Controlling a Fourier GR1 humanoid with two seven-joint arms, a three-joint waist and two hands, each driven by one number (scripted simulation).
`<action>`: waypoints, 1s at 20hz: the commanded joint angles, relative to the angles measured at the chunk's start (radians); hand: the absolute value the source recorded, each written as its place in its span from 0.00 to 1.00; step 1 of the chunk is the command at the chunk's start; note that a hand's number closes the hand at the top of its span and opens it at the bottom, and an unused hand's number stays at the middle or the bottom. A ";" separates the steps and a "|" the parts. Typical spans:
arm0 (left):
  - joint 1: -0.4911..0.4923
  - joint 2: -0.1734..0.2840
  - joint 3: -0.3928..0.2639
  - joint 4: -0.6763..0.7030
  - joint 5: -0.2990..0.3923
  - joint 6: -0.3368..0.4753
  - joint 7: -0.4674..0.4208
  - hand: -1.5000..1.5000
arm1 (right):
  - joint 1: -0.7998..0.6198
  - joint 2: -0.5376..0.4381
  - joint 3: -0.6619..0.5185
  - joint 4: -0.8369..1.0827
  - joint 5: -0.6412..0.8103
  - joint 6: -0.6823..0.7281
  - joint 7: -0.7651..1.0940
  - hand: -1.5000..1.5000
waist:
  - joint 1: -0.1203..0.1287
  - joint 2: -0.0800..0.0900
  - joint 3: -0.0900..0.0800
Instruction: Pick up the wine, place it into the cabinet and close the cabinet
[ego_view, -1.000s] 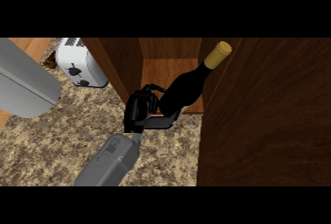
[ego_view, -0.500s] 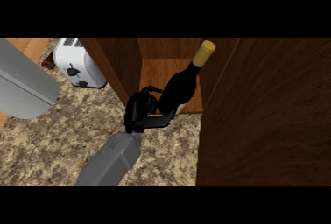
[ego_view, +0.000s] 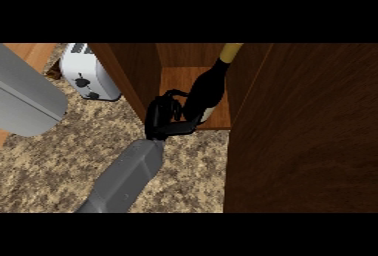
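One hand on the wine, at the cabinet mouth

My left hand has its fingers curled round the dark yellow-capped wine bottle, tilted over the open wooden cabinet shelf so it clears the door; right hand unseen.

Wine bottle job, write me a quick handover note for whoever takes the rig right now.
Left hand: curled round the lower body of the wine bottle, at the cabinet's opening.
Right hand: not visible.
Wine bottle: tilted, its yellow-capped neck leaning up and back into the cabinet, its base over the shelf. Whether it rests on the shelf cannot be told.
Cabinet door: open, at the view's right.
Done: bottle picked up and brought into the cabinet.
Left: set it down, release, withdraw the hand, close the door.
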 joint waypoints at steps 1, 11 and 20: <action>-0.090 -0.003 0.000 0.105 0.064 -0.032 -0.009 1.00 | 0.009 0.031 0.058 -0.016 0.039 -0.012 -0.005 0.00 | -0.008 0.002 0.000; -0.173 -0.004 -0.037 0.176 0.181 -0.052 -0.052 1.00 | -0.006 0.002 0.024 0.015 0.011 0.008 -0.005 0.00 | -0.018 0.005 0.000; -0.233 -0.004 -0.041 0.293 0.193 -0.009 -0.034 1.00 | -0.012 -0.003 0.018 -0.024 -0.027 0.004 0.026 0.00 | -0.032 0.008 0.000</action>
